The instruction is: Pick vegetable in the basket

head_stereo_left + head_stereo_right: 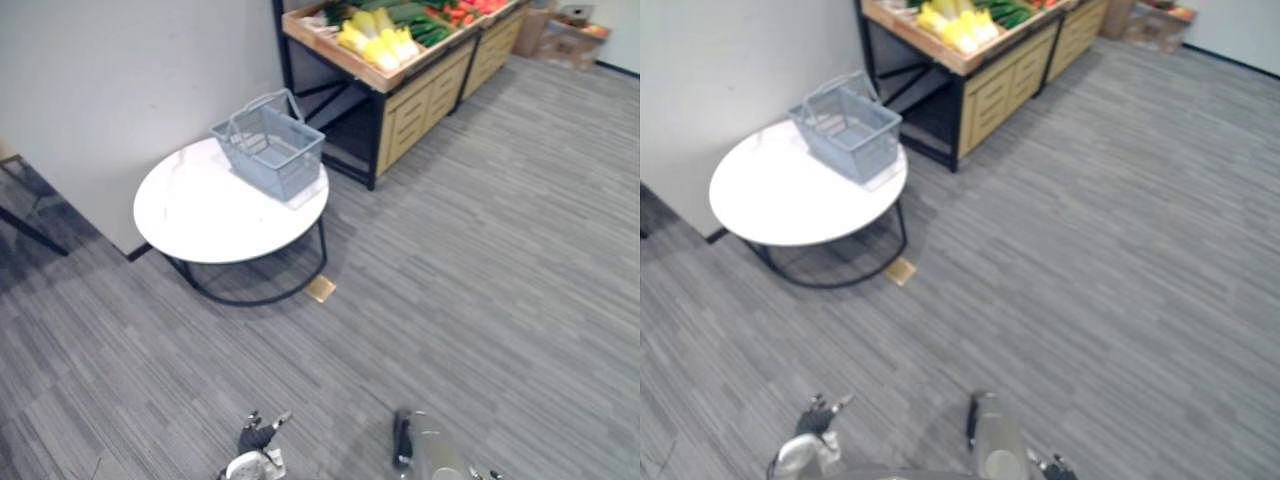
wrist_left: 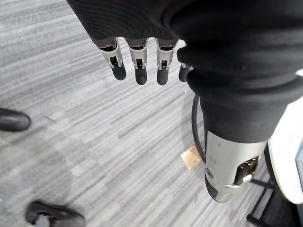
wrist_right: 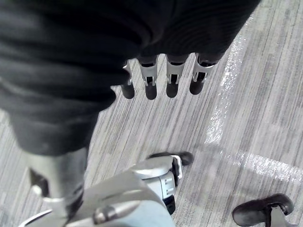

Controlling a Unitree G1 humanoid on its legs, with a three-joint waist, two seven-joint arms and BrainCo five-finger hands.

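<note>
Left hand [image 2: 138,64] and right hand [image 3: 173,78] hang over carpet [image 1: 480,250], fingers straight, holding nothing. Beyond, 1 grey wire basket [image 1: 270,148] stands on round white table [image 1: 200,215]. Farthest, yellow, green and red vegetables [image 1: 380,40] lie on wooden stand [image 1: 430,95], cut off at frame edge; kinds unclear.

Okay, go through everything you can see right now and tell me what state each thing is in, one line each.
basket: upright on the round table, nothing visible inside.
round table: standing, carrying the basket alone.
stand: top tray stocked.
vegetables: yellow, green and red, lying in the stand's tray, none picked.
left hand: open, holding nothing, above the floor.
right hand: open, holding nothing, above the floor.
</note>
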